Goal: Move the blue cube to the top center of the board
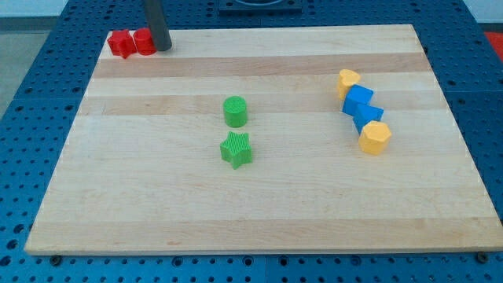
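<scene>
The blue cube [357,100] lies at the view's right on the wooden board [259,196], in a tight diagonal row. A yellow block [348,82] touches it above, a second blue block [368,117] sits just below it, and a yellow block [375,137] ends the row. My tip [163,47] is at the board's top left corner, touching the right side of two red blocks [131,42]. It is far to the left of the blue cube.
A green cylinder [235,112] and a green star [236,149] stand near the board's middle, one above the other. The board rests on a blue perforated table [31,94].
</scene>
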You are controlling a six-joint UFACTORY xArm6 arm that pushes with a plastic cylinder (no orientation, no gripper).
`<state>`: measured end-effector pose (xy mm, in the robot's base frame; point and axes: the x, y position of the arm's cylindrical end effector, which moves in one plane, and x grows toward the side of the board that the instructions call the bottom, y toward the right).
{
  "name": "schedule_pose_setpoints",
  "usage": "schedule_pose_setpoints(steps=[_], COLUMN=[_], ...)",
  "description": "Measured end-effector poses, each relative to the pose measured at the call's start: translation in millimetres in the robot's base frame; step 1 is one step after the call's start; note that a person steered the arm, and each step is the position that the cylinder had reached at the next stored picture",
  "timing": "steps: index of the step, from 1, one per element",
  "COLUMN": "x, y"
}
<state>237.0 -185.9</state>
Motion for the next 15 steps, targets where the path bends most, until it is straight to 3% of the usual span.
schedule_pose_setpoints(steps=[2, 5, 6, 7, 8, 9, 10, 12, 15], x=[0, 94, 81, 46, 42, 86, 134, 181, 150], y=[5, 186, 201, 272, 380, 463, 487, 430, 323])
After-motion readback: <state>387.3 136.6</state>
